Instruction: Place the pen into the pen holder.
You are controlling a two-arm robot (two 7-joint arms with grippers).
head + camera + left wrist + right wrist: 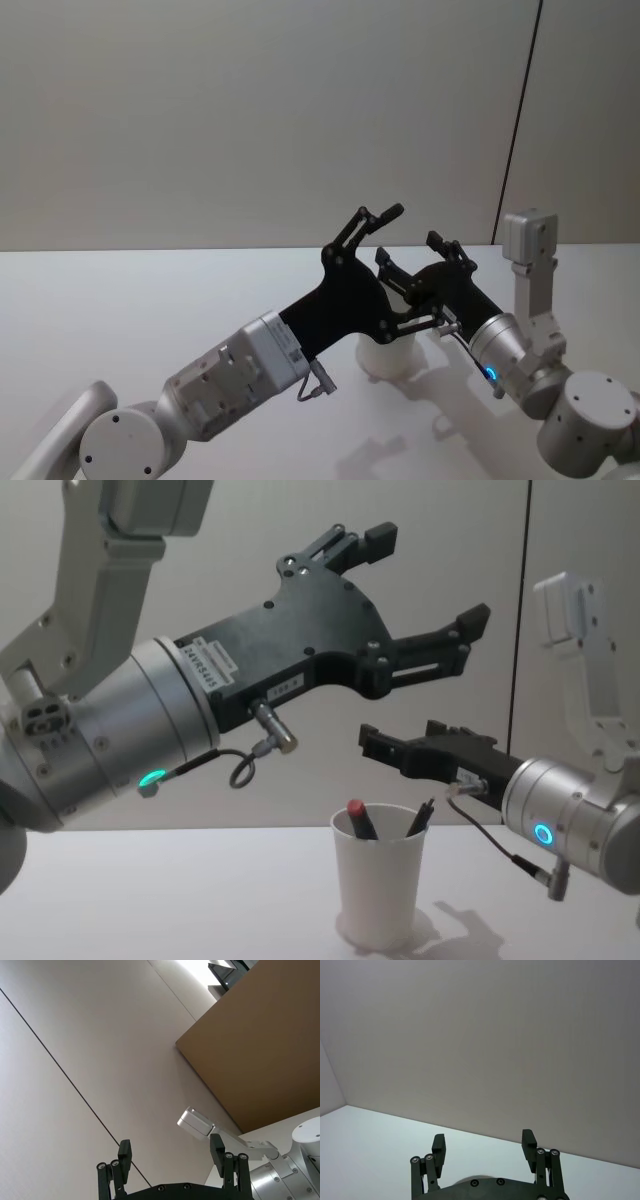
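One table (150, 900), white, with 2 arms above it, 1 cup and 2 pens.

Left gripper (425, 575) is the biggest thing in chest view: it comes from the left side, raised high above the cup, fingers wide apart, nothing between them. In head view the left gripper (378, 222) points up and away from the robot. Right gripper (375, 748) comes from the right side, lower, just above and beside the cup rim; in right wrist view its 2 fingers (439, 1146) stand apart w/ nothing between. In head view the right gripper (415, 258) is near the left one, not touching.

Cup (379, 885) stands upright on the table, below both grippers. In chest view it holds 2 pens: 1 pen w/ red tip (359, 818) leaning left, 1 dark pen (421, 817) leaning right, both resting on the rim. Head view gives only the lower part of the cup (388, 357), behind the grippers; the pens are hidden there. Left wrist view looks at the wall and a brown panel (265, 1045), w/ part of the right arm (280, 1170) at the edge.
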